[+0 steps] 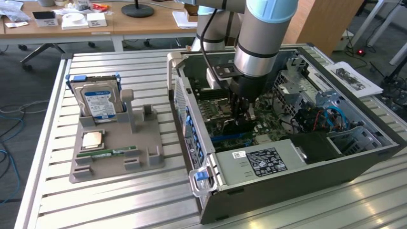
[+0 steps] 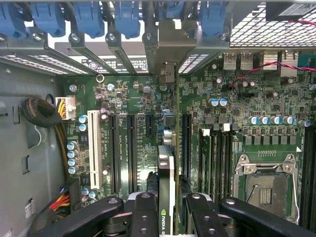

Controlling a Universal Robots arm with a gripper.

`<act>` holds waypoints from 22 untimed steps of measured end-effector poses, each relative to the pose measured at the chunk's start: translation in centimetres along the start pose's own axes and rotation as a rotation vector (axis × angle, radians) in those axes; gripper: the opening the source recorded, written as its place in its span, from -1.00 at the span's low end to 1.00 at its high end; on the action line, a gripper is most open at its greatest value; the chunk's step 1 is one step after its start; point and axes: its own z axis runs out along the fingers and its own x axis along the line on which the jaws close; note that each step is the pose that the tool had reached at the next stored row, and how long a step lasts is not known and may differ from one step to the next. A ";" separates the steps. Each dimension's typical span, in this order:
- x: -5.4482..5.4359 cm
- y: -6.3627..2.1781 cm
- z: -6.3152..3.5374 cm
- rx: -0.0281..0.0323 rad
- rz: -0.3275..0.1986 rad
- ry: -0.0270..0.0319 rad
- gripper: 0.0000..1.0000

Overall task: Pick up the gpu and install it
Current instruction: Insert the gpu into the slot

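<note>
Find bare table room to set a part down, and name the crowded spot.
Bare slats: between the tray and the table's edge nearest the exterior camera, and beyond the hard drive. Crowded: inside the case, around the gripper holding the gpu.

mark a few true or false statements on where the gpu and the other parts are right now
1. The gripper grips the gpu inside the computer case. True.
2. The hard drive lies inside the case. False: it stands on edge in the grey holder, outside the case.
3. A RAM stick lies on the grey holder. True.
4. A side panel closes the case. False: it is open, with the motherboard exposed.
</note>
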 end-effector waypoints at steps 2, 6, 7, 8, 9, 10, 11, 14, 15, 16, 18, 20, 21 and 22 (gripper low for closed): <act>0.0 0.00 0.00 0.0001 0.000 0.0000 -0.46; 0.0 0.03 0.09 0.0014 0.000 -0.0011 -0.46; 0.0 0.03 0.09 0.0014 0.000 -0.0010 -0.46; 0.0 0.03 0.09 0.0015 0.000 -0.0010 -0.46; 0.0 0.03 0.09 0.0016 0.000 -0.0010 -0.46; 0.0 0.03 0.10 0.0016 0.000 -0.0011 -0.46; 0.0 0.03 0.10 0.0017 0.000 -0.0011 -0.46; 0.0 0.04 0.07 0.0018 0.000 -0.0013 -0.46; 0.0 0.04 0.01 0.0019 0.000 -0.0012 -0.46; 0.0 0.04 -0.04 0.0019 0.000 -0.0012 -0.46; 0.0 0.03 -0.12 0.0019 0.000 -0.0013 -0.46; 0.0 0.03 -0.12 0.0019 0.000 -0.0014 -0.46; 0.0 0.04 -0.12 0.0018 0.000 -0.0013 -0.46; 0.0 0.03 -0.13 0.0018 0.000 -0.0012 -0.46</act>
